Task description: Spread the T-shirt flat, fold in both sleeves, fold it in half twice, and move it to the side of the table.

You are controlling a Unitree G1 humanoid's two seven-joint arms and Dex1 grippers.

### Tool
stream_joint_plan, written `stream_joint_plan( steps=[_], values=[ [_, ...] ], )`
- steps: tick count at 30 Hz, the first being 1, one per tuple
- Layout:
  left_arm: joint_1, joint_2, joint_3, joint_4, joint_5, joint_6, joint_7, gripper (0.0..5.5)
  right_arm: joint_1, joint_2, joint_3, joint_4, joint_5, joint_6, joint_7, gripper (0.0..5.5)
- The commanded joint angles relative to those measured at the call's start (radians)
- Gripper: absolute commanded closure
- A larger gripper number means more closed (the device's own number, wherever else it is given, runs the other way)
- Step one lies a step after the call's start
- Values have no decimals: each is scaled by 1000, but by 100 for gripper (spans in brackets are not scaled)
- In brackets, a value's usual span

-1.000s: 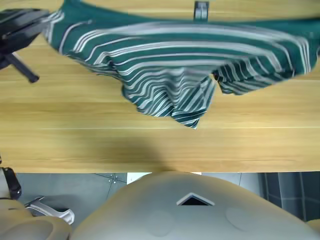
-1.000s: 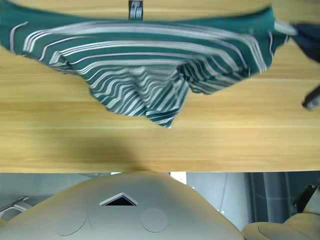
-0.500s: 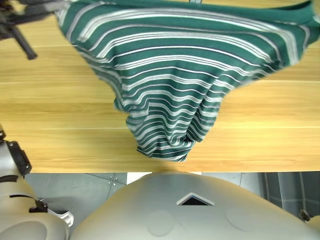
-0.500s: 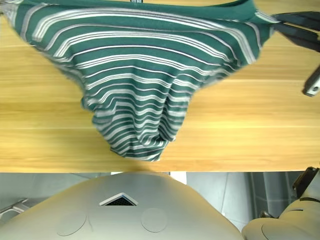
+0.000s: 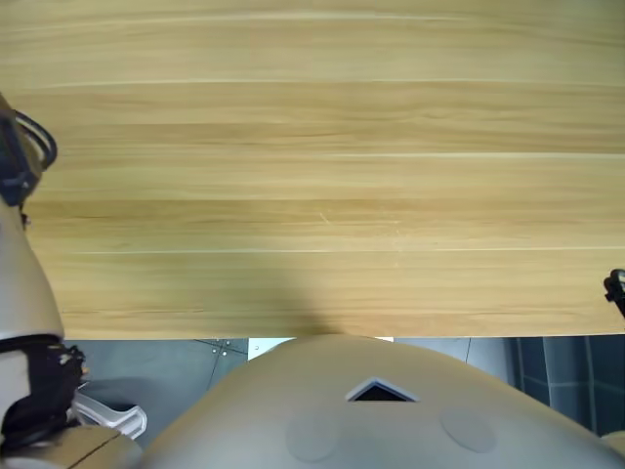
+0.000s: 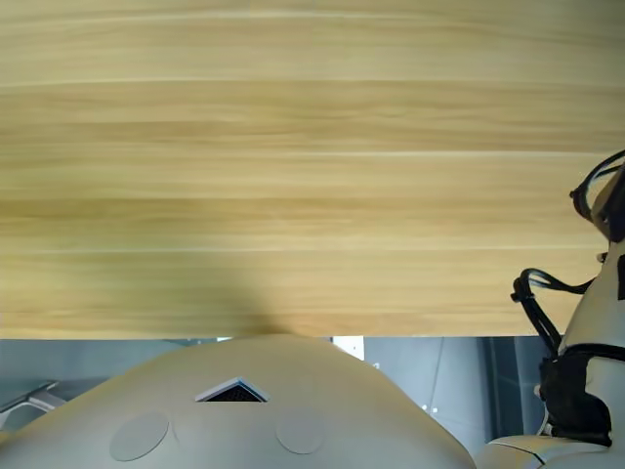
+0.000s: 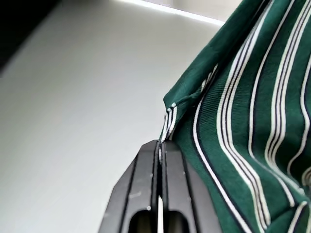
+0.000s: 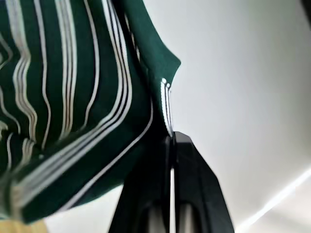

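The green striped T-shirt (image 7: 243, 121) is held up by its edge, the left gripper (image 7: 159, 145) and right gripper (image 8: 171, 138) each clamped tight on the cloth, with a pale plain surface behind and both arms flanking the wooden table (image 5: 322, 176).

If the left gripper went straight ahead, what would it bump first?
The shirt: the left gripper is shut on its edge. Past that shows a pale surface, seemingly far off.

No legible text, label or number on the T-shirt (image 7: 243, 121) or table (image 5: 312, 147).
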Motion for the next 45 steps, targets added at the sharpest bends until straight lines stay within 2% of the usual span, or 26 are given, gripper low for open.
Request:
stream_joint_plan(
  steps=[1,4,7,9,12,14,16,19,22,25,28,30,33,35,37,39,41,43,45],
  values=[
    [500,89,-87,-106,-186,-140,-325,550,451,-148,-27,-126,143,-81,234,548],
    [796,131,-226,-341,-255,-101,-482,550,743,-172,30,-368,318,-49,408,548],
    [1011,203,-272,-598,-337,-91,-533,550,1013,-211,93,-614,476,-57,546,548],
    [1160,304,-239,-812,-446,-101,-539,550,1177,-261,34,-798,645,-86,626,548],
    [1311,425,-149,-1008,-565,-150,-528,550,1374,-289,-142,-986,863,-109,737,548],
    [1386,468,-81,-1065,-631,-176,-525,550,1426,-274,-206,-1020,916,-89,784,548],
    [1420,477,-36,-1076,-657,-170,-531,550,1440,-253,-221,-1026,923,-60,814,548],
    [1453,479,-10,-1099,-669,-161,-552,550,1458,-226,-240,-1062,962,-32,864,548],
    [1555,514,23,-1201,-696,-227,-576,550,1539,-190,-325,-1162,1077,-23,962,548],
    [1755,612,141,-1342,-871,-430,-597,550,1612,-117,-522,-1298,1354,42,1127,548],
    [1946,693,306,-1489,-1085,-607,-615,550,1600,-64,-715,-1382,1613,163,1184,548],
    [1998,670,425,-1596,-1247,-569,-706,550,1552,-48,-802,-1394,1719,256,1186,548],
    [1893,620,550,-1654,-1493,-333,-850,550,1412,-93,-802,-1310,1757,378,1182,548],
    [1715,655,505,-1545,-1559,-170,-859,550,1276,-130,-707,-1223,1686,441,1147,548],
    [1380,659,315,-1366,-1533,45,-838,550,1123,-153,-571,-1084,1561,488,1140,548],
    [893,438,55,-1052,-1273,303,-923,550,804,-118,-316,-853,1279,541,1072,548],
    [513,200,-142,-692,-948,444,-1004,550,491,-18,-75,-543,889,520,1017,548],
    [252,31,-270,-318,-662,479,-968,550,263,82,108,-219,528,442,913,548],
    [76,-86,-372,-30,-443,524,-824,550,103,162,237,30,300,407,762,548]
  ],
)
